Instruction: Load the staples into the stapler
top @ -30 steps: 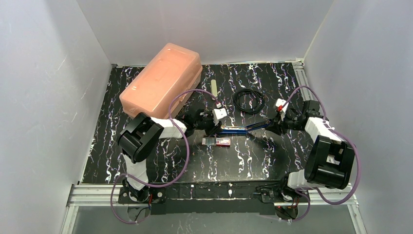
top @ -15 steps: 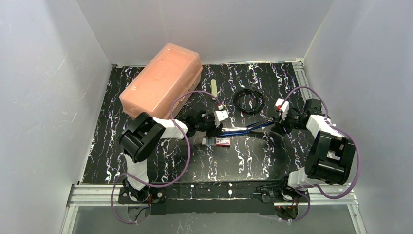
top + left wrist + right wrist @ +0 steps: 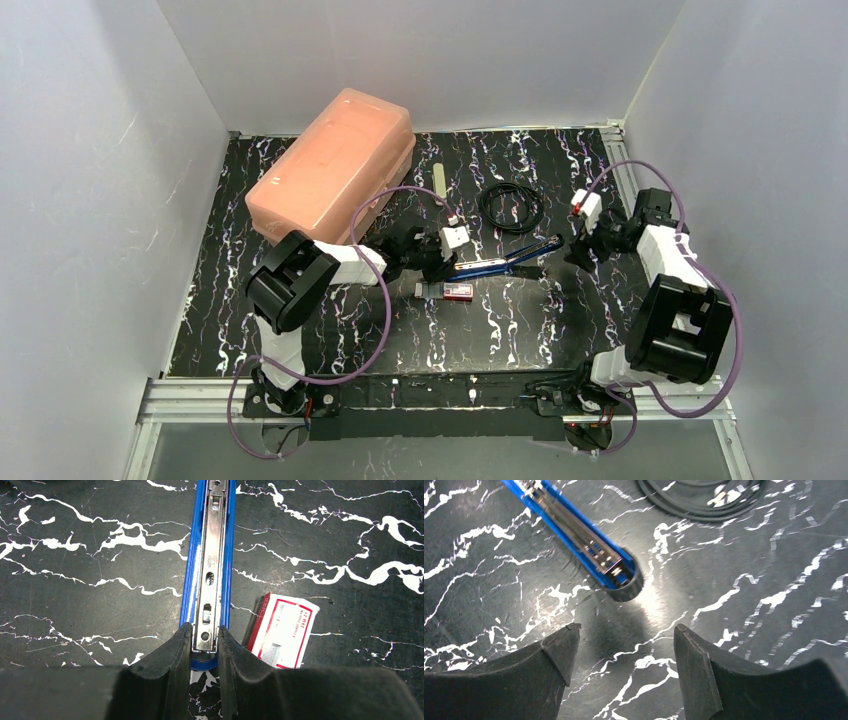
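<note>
**Crowded in the middle, roomy up front**

The middle of the bench is crossed by the opened stapler. One end is pinched in the left hand, and the staples box is parked just beside that hand, so side room is tight there. The stapler's other end is found just ahead of the right hand, whose spread fingers have only bare bench between them. Farther back the way is blocked by the cable coil, a pale stick and the big pink case. The near strip by the arm bases is unobstructed.
</note>
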Available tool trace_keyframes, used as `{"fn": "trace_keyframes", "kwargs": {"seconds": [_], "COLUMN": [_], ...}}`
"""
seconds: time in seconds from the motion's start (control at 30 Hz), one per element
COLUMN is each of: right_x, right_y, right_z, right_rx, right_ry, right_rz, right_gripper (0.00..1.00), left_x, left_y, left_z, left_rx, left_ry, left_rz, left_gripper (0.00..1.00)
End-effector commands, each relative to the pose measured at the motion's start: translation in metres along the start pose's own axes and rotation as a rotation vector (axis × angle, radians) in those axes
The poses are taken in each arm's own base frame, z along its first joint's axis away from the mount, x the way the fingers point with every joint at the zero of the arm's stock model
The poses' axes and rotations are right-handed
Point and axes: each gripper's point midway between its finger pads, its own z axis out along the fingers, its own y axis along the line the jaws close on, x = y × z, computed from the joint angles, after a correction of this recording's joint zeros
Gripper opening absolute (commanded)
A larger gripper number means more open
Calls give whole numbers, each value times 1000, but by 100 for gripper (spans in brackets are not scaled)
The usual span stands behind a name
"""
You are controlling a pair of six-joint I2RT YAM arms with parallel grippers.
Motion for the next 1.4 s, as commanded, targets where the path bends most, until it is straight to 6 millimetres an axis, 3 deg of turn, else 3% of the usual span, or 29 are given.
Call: {"fn": "trace_keyframes", "kwargs": {"seconds": [0.0,0.1,0.2,0.37,0.47,0.7,0.93,1.13,1.37], "right_x": [-56,-83,-109,-146,-171,-225,-255,-263,-261], "right_y": [-25,-33,-38,-47,-43,-31,-22,-32,-45], "right_z": [-32,-39,-33,-4,27,102,178,232,276], "right_rx": [97,131,160,221,208,240,255,301,321], "right_ry": [-90,-107,-107,-93,-104,-155,-175,-145,-108], "right_rz": [-35,-34,-18,91,160,197,294,358,409], "right_gripper": [77,80,83,88,88,87,88,87,84], "left_x": [-8,-14,-18,-36,-51,-79,-83,-70,-65], "left_y": [6,7,8,11,13,31,43,41,42], "left_z": [-1,-4,-6,-16,-27,-62,-118,-156,-167], "left_rx": [-20,-25,-33,-56,-81,-177,-226,-232,-251], "left_ry": [-1,-10,-16,-43,-54,-53,-19,8,15], "left_rz": [-7,-1,10,24,39,20,-116,-262,-279], "left_gripper": [16,37,58,85,98,98,99,99,98]}}
